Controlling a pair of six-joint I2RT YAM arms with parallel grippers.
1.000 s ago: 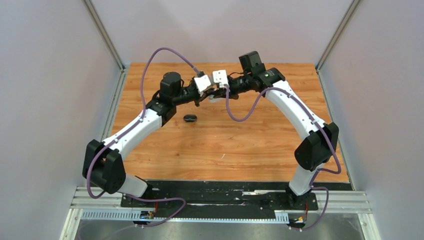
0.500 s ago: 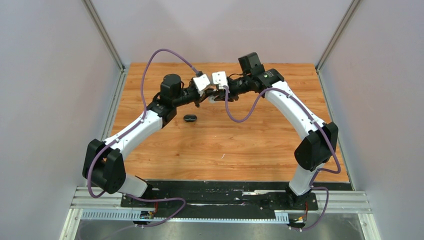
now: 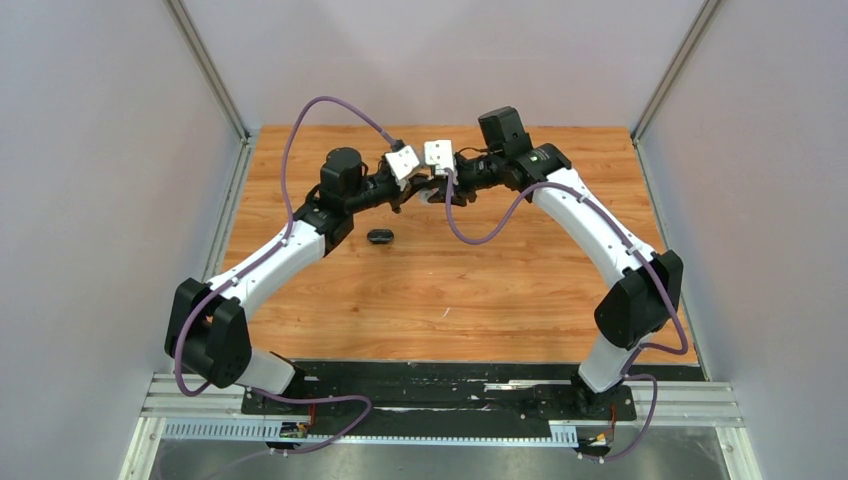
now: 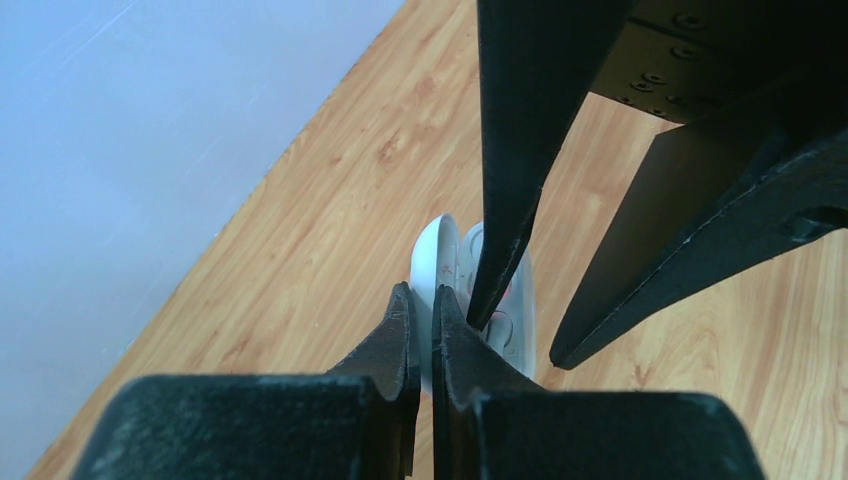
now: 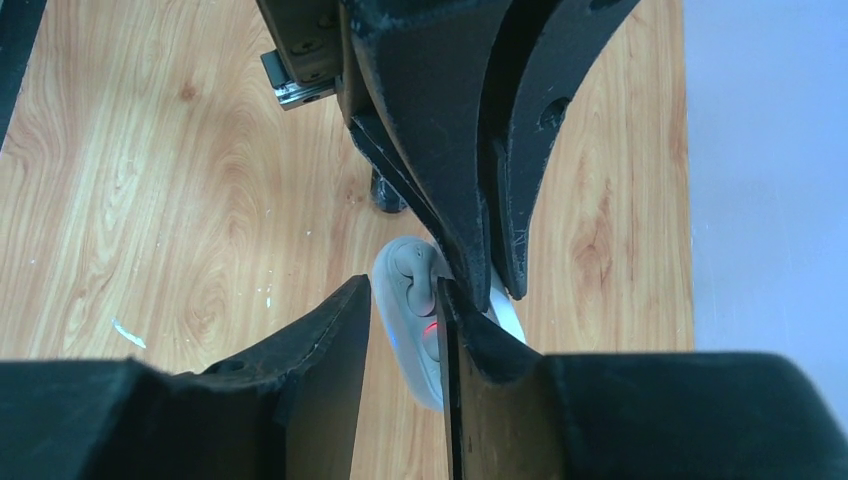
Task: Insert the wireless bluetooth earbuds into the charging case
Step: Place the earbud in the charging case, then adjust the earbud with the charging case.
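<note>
The right hand [image 5: 402, 284] has just opened, leaving a white earbud [image 5: 412, 265] seated in the open white case [image 5: 415, 365], which the clenched left hand [image 4: 420, 292] grips over the tabletop [image 3: 450, 290], probably by its lid, so both buds are in.

We find no text, label, brand name, number or sign that can be read in any of the three views.
</note>
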